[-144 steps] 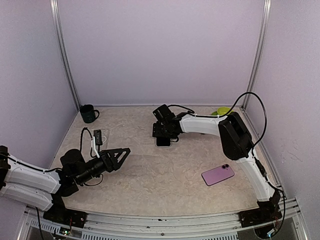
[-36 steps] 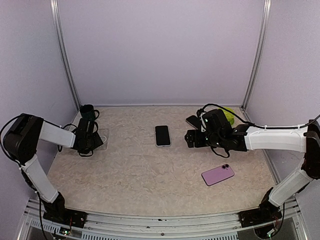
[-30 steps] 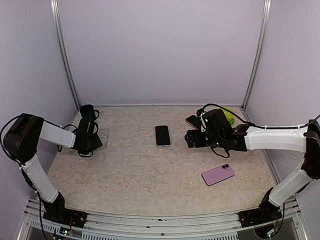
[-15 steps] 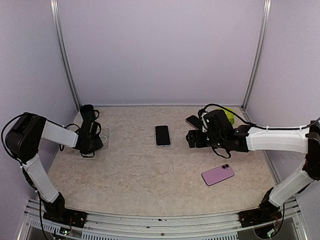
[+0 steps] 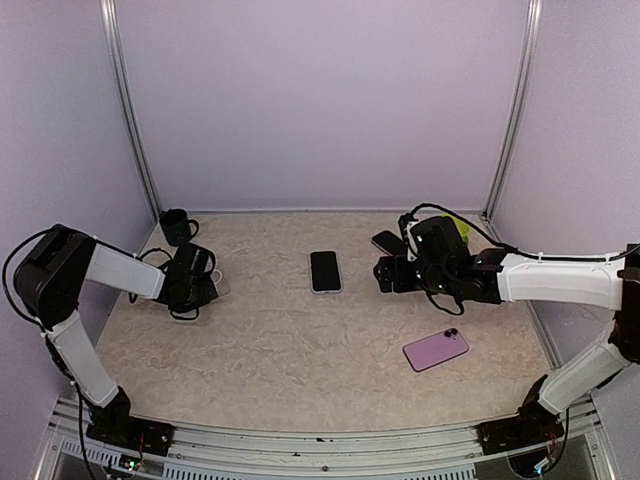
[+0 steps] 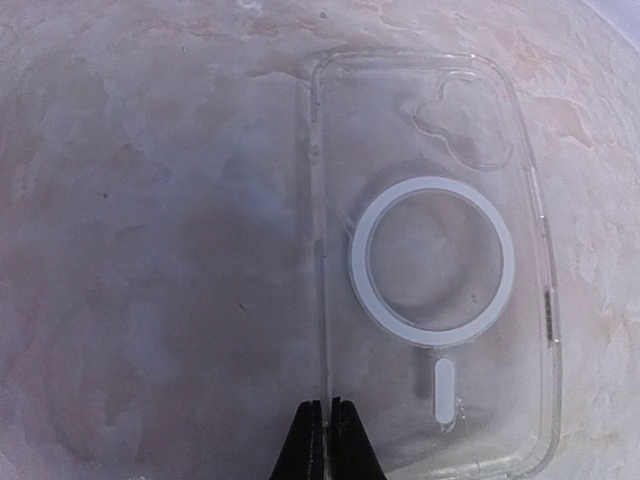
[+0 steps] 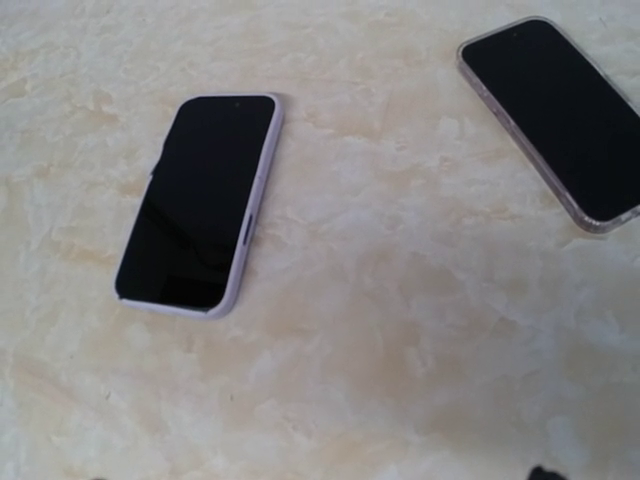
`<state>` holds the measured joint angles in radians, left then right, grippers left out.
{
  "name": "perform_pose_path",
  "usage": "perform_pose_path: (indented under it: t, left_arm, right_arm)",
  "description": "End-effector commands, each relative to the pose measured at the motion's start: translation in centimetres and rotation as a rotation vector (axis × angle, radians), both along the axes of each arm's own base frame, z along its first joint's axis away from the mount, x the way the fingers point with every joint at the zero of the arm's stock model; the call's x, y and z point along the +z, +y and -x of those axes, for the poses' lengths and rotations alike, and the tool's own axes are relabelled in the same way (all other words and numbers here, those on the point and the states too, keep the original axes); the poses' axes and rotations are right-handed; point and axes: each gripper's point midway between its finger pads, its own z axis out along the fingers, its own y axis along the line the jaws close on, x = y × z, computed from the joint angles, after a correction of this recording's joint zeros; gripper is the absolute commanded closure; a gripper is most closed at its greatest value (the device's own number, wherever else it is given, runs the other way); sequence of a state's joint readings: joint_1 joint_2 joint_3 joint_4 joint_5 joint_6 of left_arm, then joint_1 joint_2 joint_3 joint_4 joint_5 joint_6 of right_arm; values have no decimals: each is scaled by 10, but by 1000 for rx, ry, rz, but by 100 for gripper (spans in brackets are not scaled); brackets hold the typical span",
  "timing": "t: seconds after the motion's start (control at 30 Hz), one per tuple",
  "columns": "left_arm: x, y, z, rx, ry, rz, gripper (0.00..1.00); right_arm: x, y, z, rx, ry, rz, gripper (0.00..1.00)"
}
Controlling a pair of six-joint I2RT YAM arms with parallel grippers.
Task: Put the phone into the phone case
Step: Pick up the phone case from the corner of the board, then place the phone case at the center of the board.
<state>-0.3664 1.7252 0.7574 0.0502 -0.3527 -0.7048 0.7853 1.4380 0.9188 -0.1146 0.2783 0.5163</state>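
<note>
The clear phone case, with a white ring on its back, lies open side up at the table's left. My left gripper is shut on the thin left wall of the phone case, low over the table. The phone lies screen up in the middle, black with a pale lavender rim. My right gripper hovers to the right of the phone, open and holding nothing; only one fingertip peeks into its wrist view.
A second phone in a clear case lies behind the right gripper. A purple phone lies face down at the front right. A dark mug stands at the back left, a green object at the back right.
The left gripper has closed on the case's edge and shifted a little to the right with it. The right arm has risen and moved to the right.
</note>
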Motion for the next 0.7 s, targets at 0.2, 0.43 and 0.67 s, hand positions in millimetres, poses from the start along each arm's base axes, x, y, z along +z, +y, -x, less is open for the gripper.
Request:
perform_pose_path:
  t: [0.2,0.43,0.67]
  left_arm:
    - [12,-56,20,-42,13,111,100]
    - [24,-97,52,-49,39,119,100]
    - [20,-136,101,-93,76,180,100]
  right_arm:
    - [18,-3,0,-8,-50,3,11]
    - [12,-3,1,-3,-40,9,11]
    - [8,3,6,30,-22,-19,12]
